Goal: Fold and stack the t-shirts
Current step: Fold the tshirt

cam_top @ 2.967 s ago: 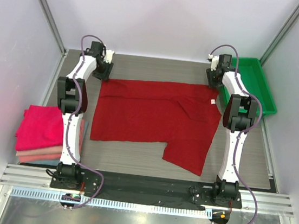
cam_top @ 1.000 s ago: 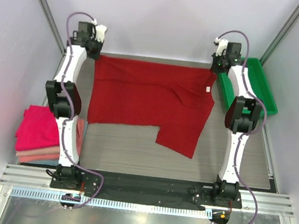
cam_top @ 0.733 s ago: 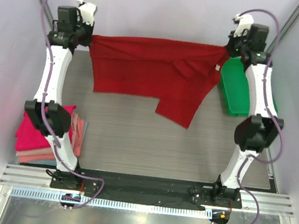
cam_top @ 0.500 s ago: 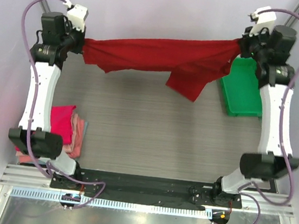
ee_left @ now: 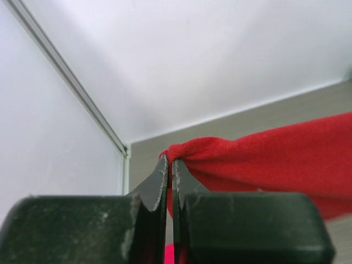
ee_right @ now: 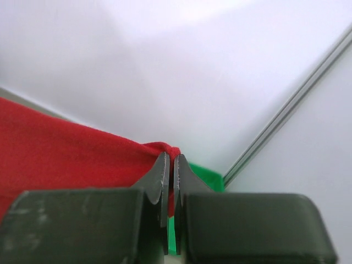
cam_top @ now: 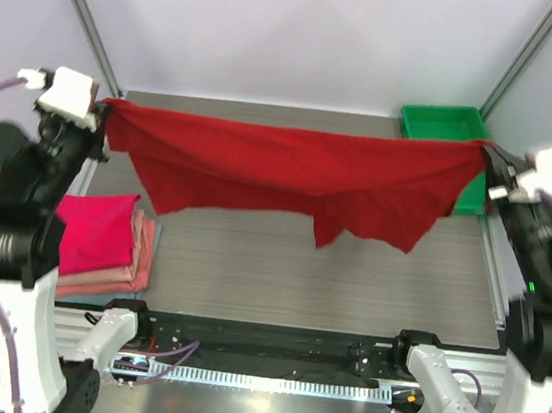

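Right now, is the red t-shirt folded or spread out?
Spread: the red t-shirt hangs stretched between the left gripper and right gripper, each clamped on an end.

The far half of the grey wood-grain table is barred from side to side by a large dark crimson cloth t-shirt. It is held stretched in the air between the left gripper and the right gripper, each clamped on a corner. Bare tabletop is left below its hanging hem and along the near edge. The left edge is occupied by a stack of folded magenta, salmon and pale pink t-shirts, and the far right corner by a green plastic tray.
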